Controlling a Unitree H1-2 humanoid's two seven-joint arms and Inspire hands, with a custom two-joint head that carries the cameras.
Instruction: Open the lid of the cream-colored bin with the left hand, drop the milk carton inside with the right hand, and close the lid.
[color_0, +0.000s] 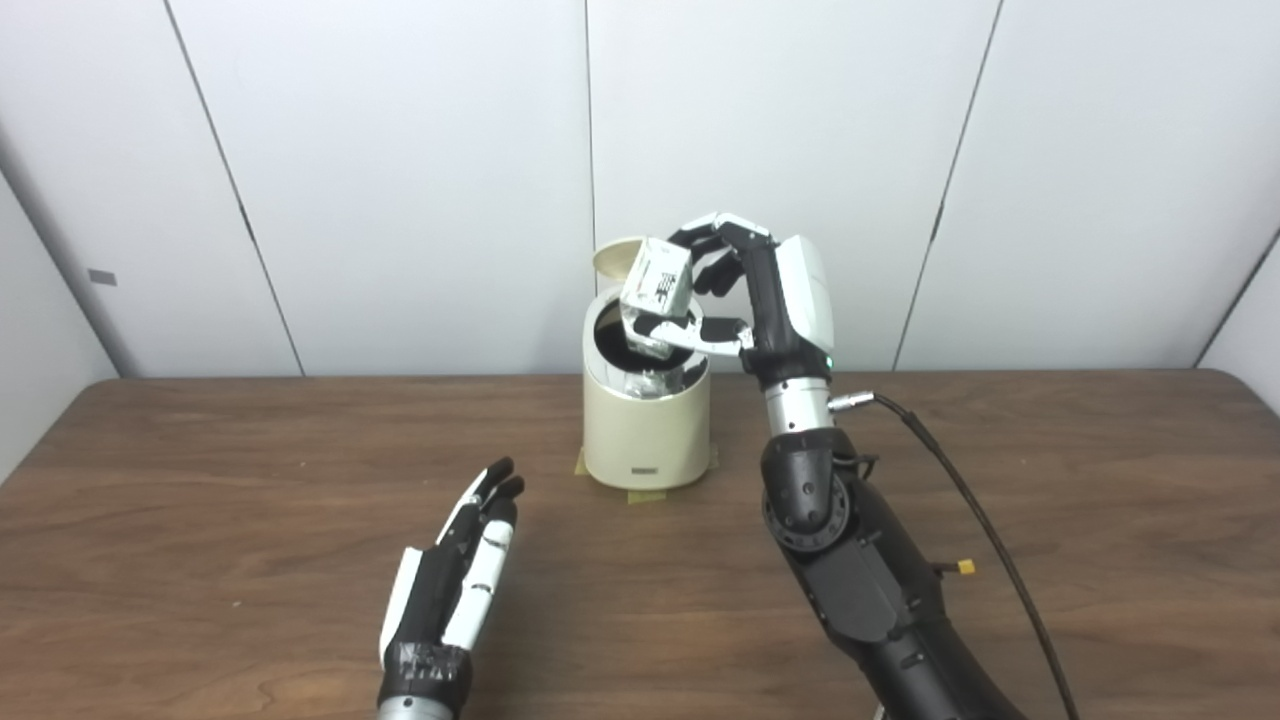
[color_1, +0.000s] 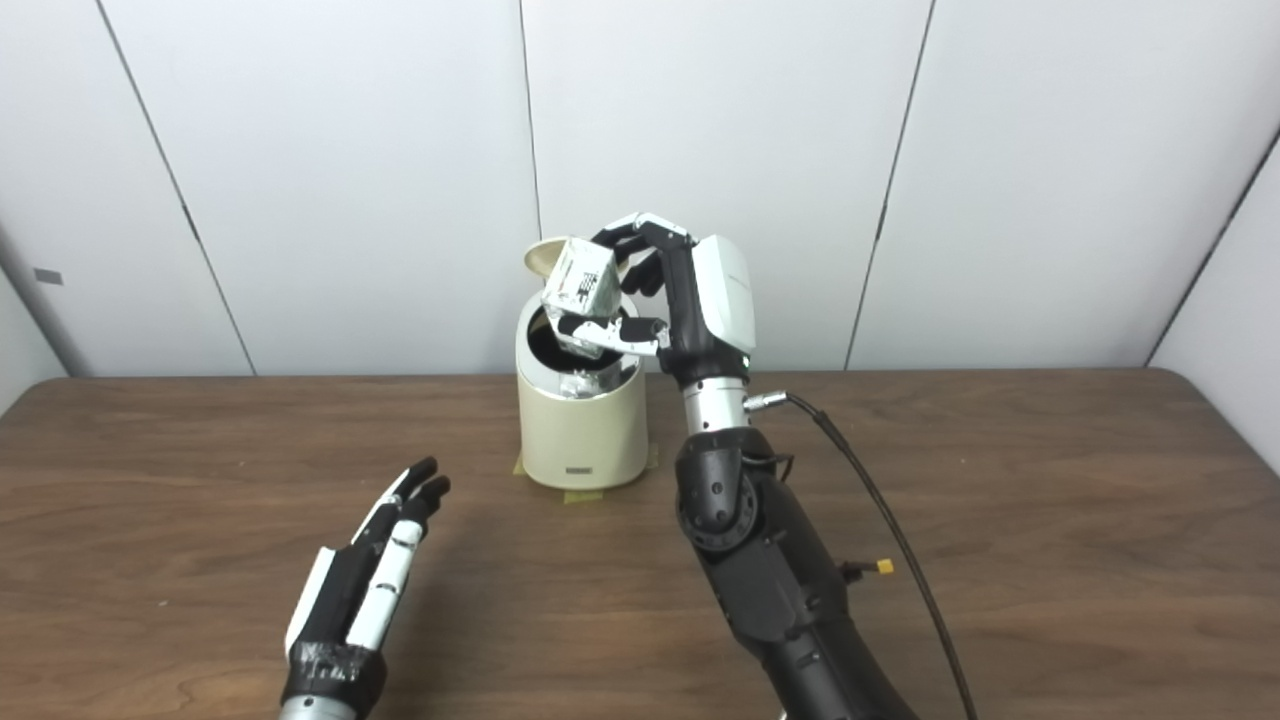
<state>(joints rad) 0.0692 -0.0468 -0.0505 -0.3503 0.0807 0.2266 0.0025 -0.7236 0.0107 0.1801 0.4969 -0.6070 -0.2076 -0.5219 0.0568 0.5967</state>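
Note:
The cream-colored bin (color_0: 643, 432) stands on the table at mid-depth, its lid (color_0: 616, 257) tipped up at the back and its dark mouth exposed. My right hand (color_0: 752, 300) is raised over the bin's right rim and shut on the milk carton (color_0: 657, 281), a small white box with dark print, tilted just above the opening. My left hand (color_0: 452, 590) lies low over the table in front and left of the bin, open, fingers straight and together, holding nothing.
The brown wooden table (color_0: 1050, 520) spreads wide on both sides. A black cable (color_0: 985, 530) runs from my right wrist down across the table's right part. Yellowish tape (color_0: 645, 494) marks the bin's base. White wall panels stand behind.

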